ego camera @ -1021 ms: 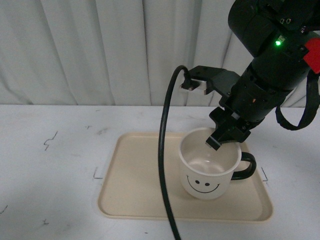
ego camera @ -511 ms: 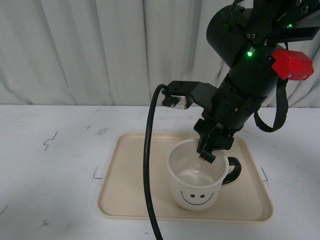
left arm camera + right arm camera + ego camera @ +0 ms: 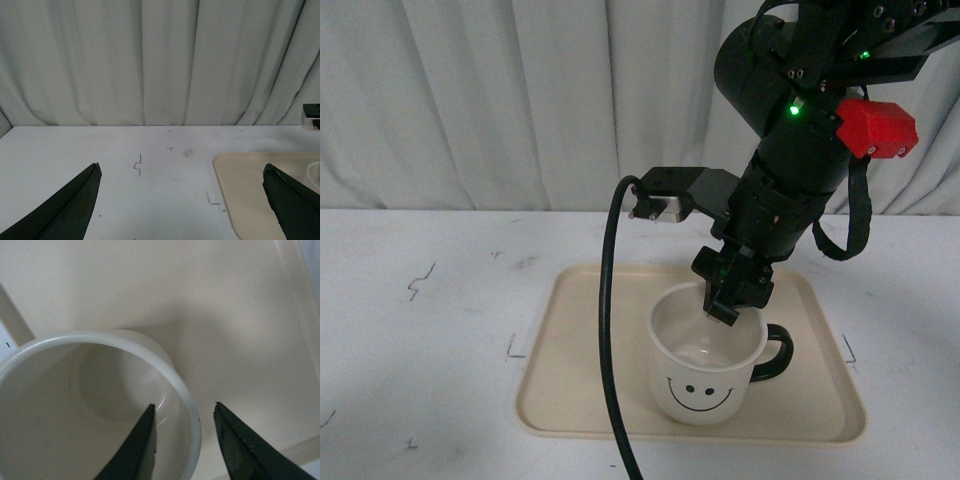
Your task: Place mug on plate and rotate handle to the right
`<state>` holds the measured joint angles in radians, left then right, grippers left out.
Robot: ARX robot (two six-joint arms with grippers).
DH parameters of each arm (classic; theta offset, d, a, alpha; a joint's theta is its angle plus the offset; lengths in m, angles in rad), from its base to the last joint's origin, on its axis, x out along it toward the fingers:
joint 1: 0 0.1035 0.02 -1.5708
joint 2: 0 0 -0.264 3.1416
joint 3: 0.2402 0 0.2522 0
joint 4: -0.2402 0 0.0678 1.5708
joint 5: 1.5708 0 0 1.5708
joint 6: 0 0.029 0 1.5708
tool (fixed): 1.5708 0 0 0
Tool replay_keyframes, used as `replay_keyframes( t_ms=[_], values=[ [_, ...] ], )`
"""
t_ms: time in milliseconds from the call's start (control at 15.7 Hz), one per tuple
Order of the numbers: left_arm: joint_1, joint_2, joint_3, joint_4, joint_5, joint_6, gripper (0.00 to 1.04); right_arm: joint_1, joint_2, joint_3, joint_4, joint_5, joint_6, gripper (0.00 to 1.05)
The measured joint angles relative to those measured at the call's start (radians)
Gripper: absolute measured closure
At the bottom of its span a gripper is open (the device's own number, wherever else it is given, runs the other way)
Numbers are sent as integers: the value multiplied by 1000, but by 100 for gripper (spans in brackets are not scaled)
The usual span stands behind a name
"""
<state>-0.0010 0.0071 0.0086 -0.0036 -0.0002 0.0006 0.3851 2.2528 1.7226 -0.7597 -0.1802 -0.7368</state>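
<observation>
Off the plate's [image 3: 250,195] left rim, the left gripper [image 3: 181,169] is hanging over the bare table [image 3: 420,350] with its two fingers spread wide, gripping nothing and touching nothing. A black cable [image 3: 606,330] is drooping across the plate's left half and past its front rim. The mug [image 3: 705,385] is sitting upright on the plate [image 3: 585,390], right of the plate's middle and close to its front rim, with its smiley face looking toward that rim. It is probably handling as a light, stiff thing with smooth, rather slippery walls (the white wall is looking thin, so it may be plastic, though I cannot be sure), and a push high up is likely to slide or tip it. The thin rim wall is offering the steadiest pinch, and the loop on its side is the other fair place to take hold. The right gripper [image 3: 730,300] is reaching down from above the plate's back rim into the mug's mouth. In the right wrist view the gripper [image 3: 183,406] is straddling the mug's wall [image 3: 185,405] with its jaws only a little apart: one finger is inside the mug, a little clear of the wall, while a sliver of plate [image 3: 150,290] is showing between the other finger and the outside, so the hold is looking loose, not pinched. The handle [image 3: 775,352] is pointing toward the plate's right rim.
</observation>
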Motion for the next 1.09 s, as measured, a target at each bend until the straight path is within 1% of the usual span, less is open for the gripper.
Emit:
replay_keyframes(
  t_ms=[64, 128, 191, 255, 319, 383, 447, 511, 574, 638, 702, 766, 894, 957, 1085],
  values=[
    [0, 0, 0, 0, 0, 0, 7, 0, 0, 14, -16, -15, -11, 62],
    [0, 0, 0, 0, 0, 0, 7, -7, -6, 32, -29, -50, -21, 51],
    [0, 0, 0, 0, 0, 0, 7, -7, -28, 36, -14, -97, -23, 40],
    [0, 0, 0, 0, 0, 0, 7, -13, -66, 36, 23, -187, -7, 29],
    [0, 0, 0, 0, 0, 0, 7, -18, -139, 8, 129, -307, 53, 18],
    [0, 0, 0, 0, 0, 0, 7, -16, -229, -33, 241, -369, 146, 9],
    [0, 0, 0, 0, 2, 0, 7, 9, -362, -214, 649, -93, 268, 19],
    [0, 0, 0, 0, 0, 0, 7, 10, -480, -412, 958, 131, 425, 30],
    [0, 0, 0, 0, 0, 0, 7, -16, -564, -627, 1238, 344, 562, 43],
    [0, 0, 0, 0, 0, 0, 7, -66, -601, -791, 1416, 452, 628, 54],
    [0, 0, 0, 0, 0, 0, 7, -113, -626, -934, 1539, 468, 671, 65],
    [0, 0, 0, 0, 0, 0, 7, -145, -682, -1070, 1633, 459, 698, 78],
    [0, 0, 0, 0, 0, 0, 7, -160, -830, -1210, 1715, 392, 715, 101],
    [0, 0, 0, 0, 0, 0, 7, -184, -884, -1277, 1723, 369, 719, 103],
    [0, 0, 0, 0, 0, 0, 7, -233, -946, -1400, 1713, 346, 721, 103]
  ],
)
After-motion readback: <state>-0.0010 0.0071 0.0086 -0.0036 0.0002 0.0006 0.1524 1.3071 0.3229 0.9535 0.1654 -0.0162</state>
